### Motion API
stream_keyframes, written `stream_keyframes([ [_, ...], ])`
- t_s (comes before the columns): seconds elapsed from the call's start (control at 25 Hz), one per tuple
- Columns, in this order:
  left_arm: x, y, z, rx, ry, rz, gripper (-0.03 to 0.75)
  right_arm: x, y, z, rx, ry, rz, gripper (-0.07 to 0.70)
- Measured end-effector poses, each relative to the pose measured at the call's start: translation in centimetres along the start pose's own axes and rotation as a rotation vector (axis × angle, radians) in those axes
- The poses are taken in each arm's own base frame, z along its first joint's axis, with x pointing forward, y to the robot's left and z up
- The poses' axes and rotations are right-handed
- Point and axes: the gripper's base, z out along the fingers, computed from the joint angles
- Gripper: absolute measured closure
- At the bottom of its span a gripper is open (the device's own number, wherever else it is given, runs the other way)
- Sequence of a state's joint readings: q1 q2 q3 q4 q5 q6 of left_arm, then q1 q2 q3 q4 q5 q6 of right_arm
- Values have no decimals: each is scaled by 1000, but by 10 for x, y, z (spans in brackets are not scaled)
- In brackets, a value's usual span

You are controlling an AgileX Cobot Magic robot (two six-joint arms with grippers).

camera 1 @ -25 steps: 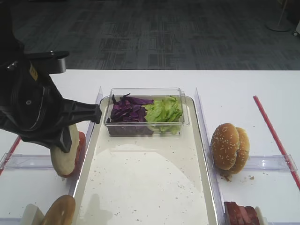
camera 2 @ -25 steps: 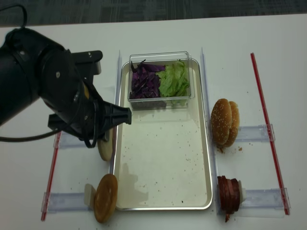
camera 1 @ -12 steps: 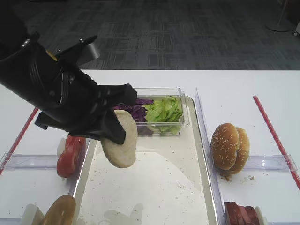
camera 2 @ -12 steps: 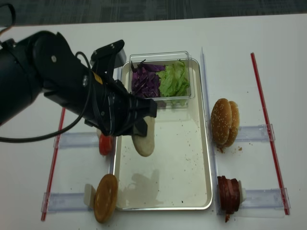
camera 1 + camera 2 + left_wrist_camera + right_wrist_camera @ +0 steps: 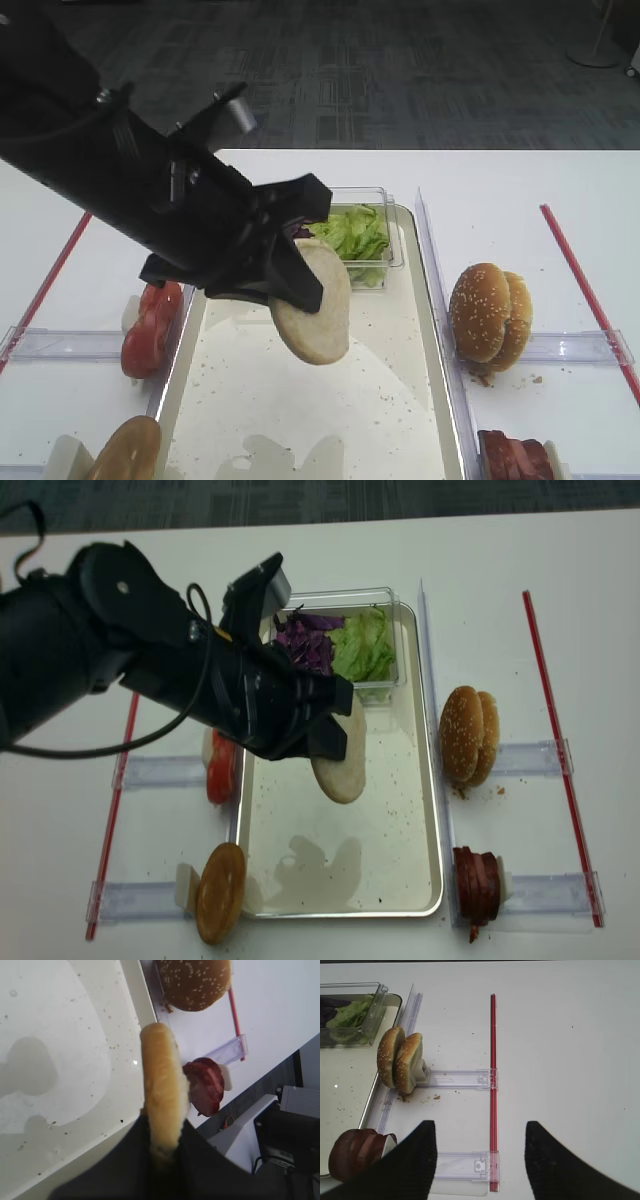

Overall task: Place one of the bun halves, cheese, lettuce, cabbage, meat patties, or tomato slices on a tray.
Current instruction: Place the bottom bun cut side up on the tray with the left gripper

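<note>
The left claw point(image 5: 330, 742) is clamped tight on the flat bun half point(image 5: 341, 763) and holds it up in the air over the middle of the tray point(image 5: 400, 860). The bun half stands on its edge. Its pale cut face looks toward the right side of the tray, and its long way runs up and down, leaning a little. The big black arm point(image 5: 150, 670) covers the left rim of the tray and part of the clear tub point(image 5: 385, 688). In the tub sit purple cabbage point(image 5: 305, 640) and green lettuce point(image 5: 362, 645).

Left of the tray stand the tomato slices point(image 5: 219, 775), and a brown bun half point(image 5: 220, 892) stands nearer the front. Right of the tray on the table point(image 5: 500, 610) stand two seeded bun halves point(image 5: 467, 736) and the meat patties point(image 5: 477, 885). The right claw point(image 5: 479, 1160) hangs wide apart over the table, holding nothing.
</note>
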State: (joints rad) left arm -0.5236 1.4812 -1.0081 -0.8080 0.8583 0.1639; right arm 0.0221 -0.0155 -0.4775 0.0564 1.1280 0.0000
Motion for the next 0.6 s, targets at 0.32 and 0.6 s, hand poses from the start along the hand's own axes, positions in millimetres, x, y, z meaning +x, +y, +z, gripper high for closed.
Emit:
stream_keyframes([
  [0.32,-7,30,51,-20,132,-61,689,0,0,0,0,0,0,204],
  [0.6,-14,51,72,-4,157,-95,689,0,0,0,0,0,0,204],
])
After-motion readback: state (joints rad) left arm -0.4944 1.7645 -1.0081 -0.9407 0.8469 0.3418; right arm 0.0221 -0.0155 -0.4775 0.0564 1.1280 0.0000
